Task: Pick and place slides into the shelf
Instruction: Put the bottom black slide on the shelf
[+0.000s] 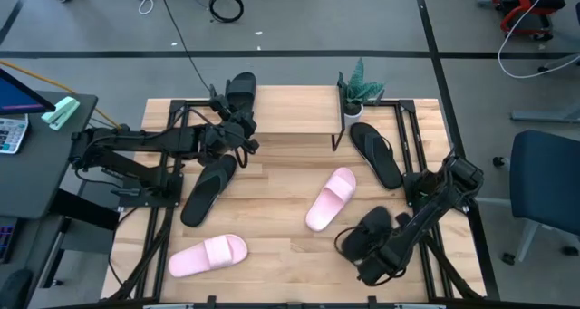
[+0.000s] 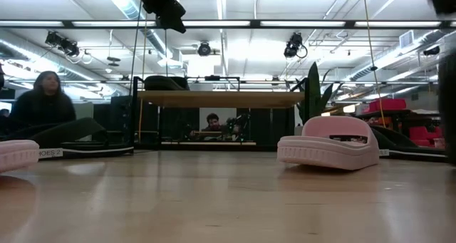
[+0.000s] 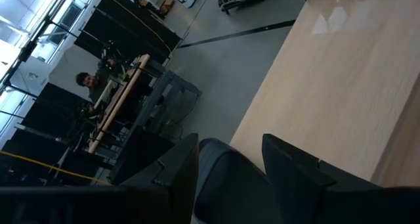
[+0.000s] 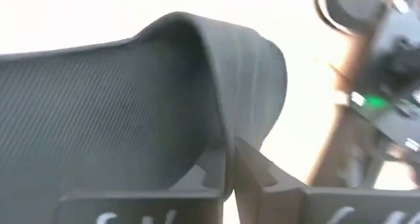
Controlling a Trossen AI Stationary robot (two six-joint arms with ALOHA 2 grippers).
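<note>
text: "OES 2", partial, white print | on: side edge of black slide [image 2: 85, 150], low view, table left | elsewhere: nothing legible

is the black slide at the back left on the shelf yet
Partly: the black slide lies across the shelf's back left corner, overhanging the edge, with the left gripper just beside it.

From overhead the right gripper [image 1: 381, 265] hides part of the black slide [image 1: 365, 232] beneath it. Its wrist view shows that slide's band [image 4: 164, 86] blurred and cut off at the edges. At surface height, one pink slide [image 2: 16, 154] runs off the left border. The left gripper [image 1: 237, 126] blends into dark cabling.
</note>
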